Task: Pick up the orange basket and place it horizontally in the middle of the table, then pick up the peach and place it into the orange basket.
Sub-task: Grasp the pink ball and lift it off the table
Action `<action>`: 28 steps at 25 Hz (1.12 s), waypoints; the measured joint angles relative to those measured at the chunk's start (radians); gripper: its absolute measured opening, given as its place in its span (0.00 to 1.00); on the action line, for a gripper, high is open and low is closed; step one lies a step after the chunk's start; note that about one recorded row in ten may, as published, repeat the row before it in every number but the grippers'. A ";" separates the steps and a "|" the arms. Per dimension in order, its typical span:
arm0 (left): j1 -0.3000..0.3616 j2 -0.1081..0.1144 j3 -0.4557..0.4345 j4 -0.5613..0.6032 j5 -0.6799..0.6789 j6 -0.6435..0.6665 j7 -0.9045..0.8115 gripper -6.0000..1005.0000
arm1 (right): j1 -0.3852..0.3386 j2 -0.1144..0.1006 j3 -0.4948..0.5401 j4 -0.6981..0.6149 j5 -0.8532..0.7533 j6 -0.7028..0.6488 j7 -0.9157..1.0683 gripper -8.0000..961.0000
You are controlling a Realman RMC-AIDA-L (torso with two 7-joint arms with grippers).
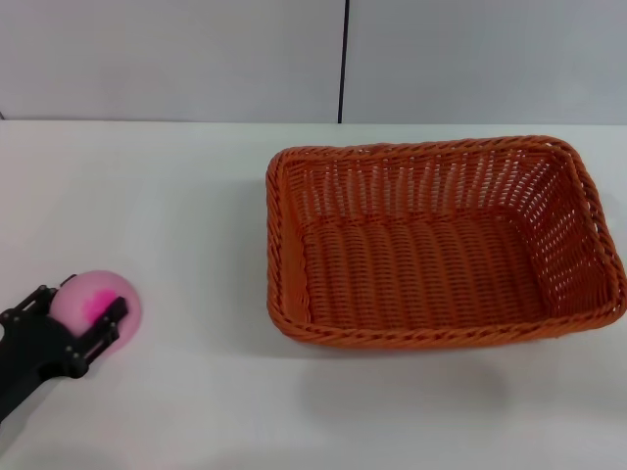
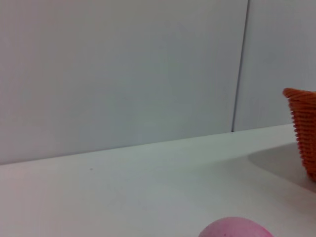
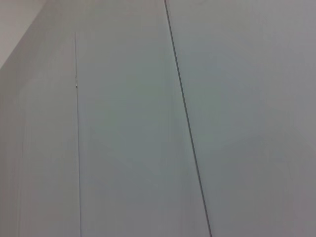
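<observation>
The peach (image 1: 110, 288), pale pink with a magenta blotch, rests on the white table (image 1: 176, 196) at the near left. My left gripper (image 1: 94, 297) comes in from the lower left, open, with its black fingers at the peach. In the left wrist view only the peach's top (image 2: 237, 228) shows. The orange basket (image 1: 392, 338) lies lengthwise right of the table's centre, open side up and with nothing in it; one corner (image 2: 305, 123) of it shows in the left wrist view. My right gripper is out of view.
A pale wall with a dark vertical seam (image 1: 343, 59) runs behind the table's far edge. The right wrist view shows only wall panels (image 3: 123, 148). Bare tabletop lies between the peach and the basket.
</observation>
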 joint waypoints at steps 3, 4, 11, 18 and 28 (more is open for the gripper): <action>0.029 -0.015 -0.064 0.000 -0.006 -0.018 0.061 0.74 | 0.009 0.000 0.000 0.005 -0.003 0.007 0.000 0.58; 0.029 -0.015 -0.064 0.000 -0.006 -0.018 0.061 0.72 | 0.012 0.000 0.001 0.009 -0.004 0.009 -0.001 0.58; 0.029 -0.016 -0.143 0.009 -0.006 -0.100 0.063 0.50 | 0.014 0.000 0.002 0.025 -0.005 0.012 -0.014 0.58; 0.009 -0.016 -0.138 0.012 -0.002 -0.117 0.057 0.32 | 0.007 0.001 0.003 0.026 -0.003 0.012 -0.017 0.58; 0.015 -0.016 -0.141 0.017 -0.001 -0.113 0.055 0.05 | 0.008 0.000 0.003 0.026 -0.004 0.014 -0.018 0.58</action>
